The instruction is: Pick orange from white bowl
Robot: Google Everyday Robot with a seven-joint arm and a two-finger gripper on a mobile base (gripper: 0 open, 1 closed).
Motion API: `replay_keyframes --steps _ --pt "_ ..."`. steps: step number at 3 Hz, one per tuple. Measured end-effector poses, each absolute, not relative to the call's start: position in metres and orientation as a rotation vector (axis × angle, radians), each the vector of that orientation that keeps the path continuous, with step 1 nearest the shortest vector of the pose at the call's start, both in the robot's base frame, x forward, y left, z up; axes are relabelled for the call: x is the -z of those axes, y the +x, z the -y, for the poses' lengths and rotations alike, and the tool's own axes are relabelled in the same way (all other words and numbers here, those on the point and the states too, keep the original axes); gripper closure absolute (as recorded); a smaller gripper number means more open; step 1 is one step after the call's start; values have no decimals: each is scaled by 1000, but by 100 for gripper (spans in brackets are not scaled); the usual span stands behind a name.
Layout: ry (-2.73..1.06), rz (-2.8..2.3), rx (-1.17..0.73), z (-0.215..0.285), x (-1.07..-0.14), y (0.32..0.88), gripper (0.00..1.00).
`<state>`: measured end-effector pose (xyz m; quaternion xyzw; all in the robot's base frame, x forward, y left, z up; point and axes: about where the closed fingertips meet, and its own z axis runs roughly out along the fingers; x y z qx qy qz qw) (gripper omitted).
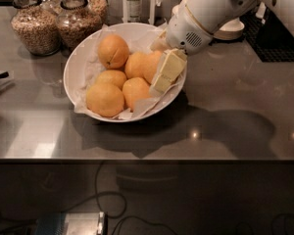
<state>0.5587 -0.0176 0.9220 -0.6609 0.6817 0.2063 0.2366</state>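
Round, matte, dimpled orange lies in the glossy, paper-lined white bowl on the grey tabletop, touching the gripper. Grasp state: cannot tell.

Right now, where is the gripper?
In the camera view, the gripper sits inside the white bowl at its right rim, against the rightmost orange.

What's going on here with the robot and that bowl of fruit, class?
A robot arm reaches in from the right over the white bowl on the counter. Its gripper sits at the bowl's right side, against the orange. That orange lies among the other oranges, not yet lifted.
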Motion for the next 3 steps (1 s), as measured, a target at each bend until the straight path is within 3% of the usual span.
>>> replay_keyframes --steps 3 --pt "-1723 -1837 -643 8 -942 604 10"
